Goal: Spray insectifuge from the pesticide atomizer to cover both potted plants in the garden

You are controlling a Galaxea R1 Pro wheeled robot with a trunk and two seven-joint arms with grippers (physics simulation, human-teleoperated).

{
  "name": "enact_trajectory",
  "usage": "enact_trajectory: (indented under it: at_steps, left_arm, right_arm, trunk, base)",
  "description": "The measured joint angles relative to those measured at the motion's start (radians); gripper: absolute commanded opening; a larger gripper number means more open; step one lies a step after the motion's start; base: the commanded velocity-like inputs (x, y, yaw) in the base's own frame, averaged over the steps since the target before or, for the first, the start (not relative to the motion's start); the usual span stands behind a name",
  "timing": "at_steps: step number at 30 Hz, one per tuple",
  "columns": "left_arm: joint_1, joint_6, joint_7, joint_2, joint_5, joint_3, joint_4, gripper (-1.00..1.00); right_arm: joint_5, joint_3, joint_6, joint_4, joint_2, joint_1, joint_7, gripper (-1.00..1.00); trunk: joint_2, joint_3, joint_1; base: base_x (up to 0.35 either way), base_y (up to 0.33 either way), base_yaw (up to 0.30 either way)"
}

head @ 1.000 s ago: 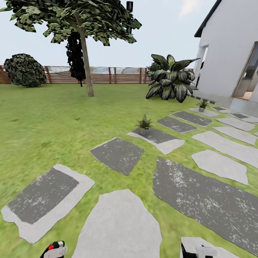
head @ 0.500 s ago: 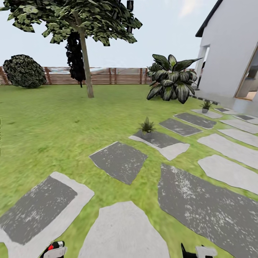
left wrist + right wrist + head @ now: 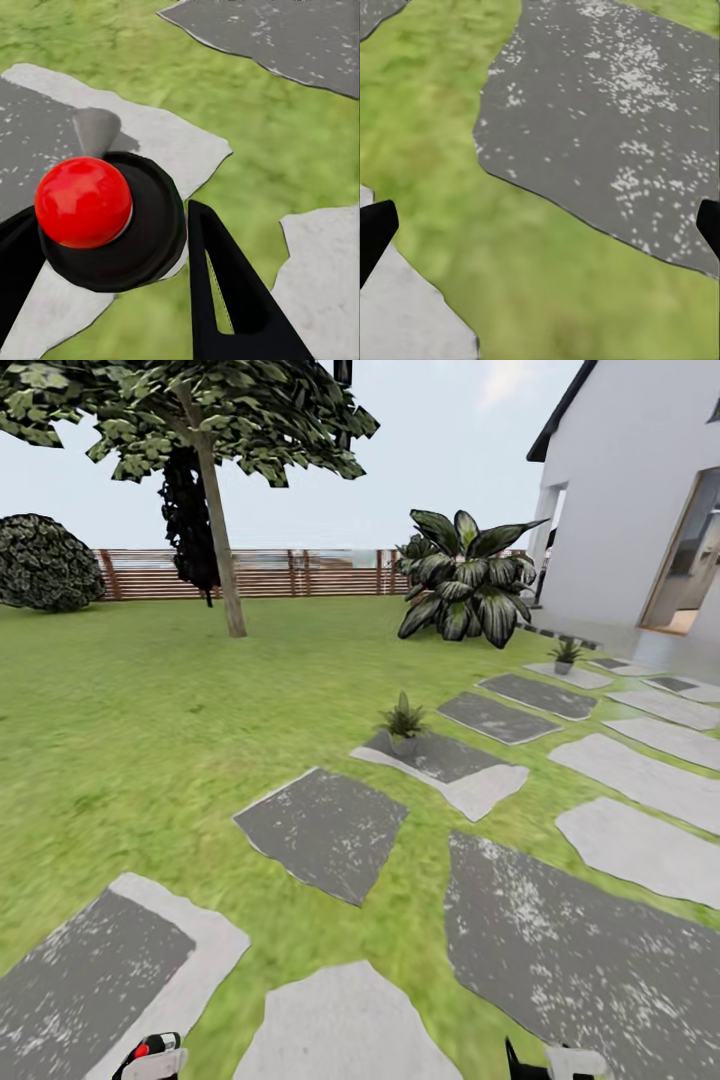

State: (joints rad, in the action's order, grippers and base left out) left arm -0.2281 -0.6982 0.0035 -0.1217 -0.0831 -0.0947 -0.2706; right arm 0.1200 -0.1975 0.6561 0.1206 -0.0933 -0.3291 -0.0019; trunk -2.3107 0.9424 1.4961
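Pesticide atomizer (image 3: 105, 221) sits clamped between the black fingers (image 3: 225, 292) of the left gripper (image 3: 112, 247), seen from above in the left wrist view as a round dark body topped by a red ball, with a pale grey nozzle poking out past it; in the head view the same bottle shows at the lower edge as a red-and-pale tip in the left gripper (image 3: 152, 1058). Right gripper (image 3: 540, 225) is spread wide, its two black fingertips at opposite edges of the right wrist view with nothing between them; below it lie grass and a dark speckled stepping stone (image 3: 607, 112). Ahead of both grippers stretches the garden (image 3: 150, 700); one potted plant (image 3: 403, 717) stands on a grey stone well ahead, the second potted plant (image 3: 566, 653) farther off toward the right gripper's side, near the white house (image 3: 620, 510). Beyond them stand a big striped-leaf plant (image 3: 465, 575), a tree (image 3: 215, 510), a rounded bush (image 3: 45, 563) and the slatted fence (image 3: 300, 572).
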Motion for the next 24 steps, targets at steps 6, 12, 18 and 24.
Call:
enact_trajectory:
  at_steps: [6,12,18,24]
  left_arm:
    - [0.000,0.000,0.000,0.000,0.000,0.000,0.000,-1.00]
    - [0.000,0.000,0.000,0.001,0.001,0.000,0.000,-1.00]
    - [0.000,0.000,0.000,0.000,0.000,0.000,0.000,-1.00]
    - [0.000,0.000,0.000,0.001,0.000,0.000,0.000,-1.00]
  right_arm:
    - [0.000,0.000,0.000,0.000,0.000,0.000,0.000,1.00]
    - [0.000,0.000,0.000,0.000,0.000,0.000,0.000,1.00]
    - [0.000,0.000,0.000,0.000,0.000,0.000,0.000,1.00]
    - [0.000,0.000,0.000,0.000,0.000,0.000,0.000,1.00]
  trunk:
    - [0.000,0.000,0.000]
    - [0.000,0.000,0.000]
    - [0.000,0.000,0.000]
    - [0.000,0.000,0.000]
  base:
    - [0.335,0.081,-0.003]
    - [0.335,0.081,0.000]
    - [0.336,0.081,0.000]
    - [0.336,0.081,0.000]
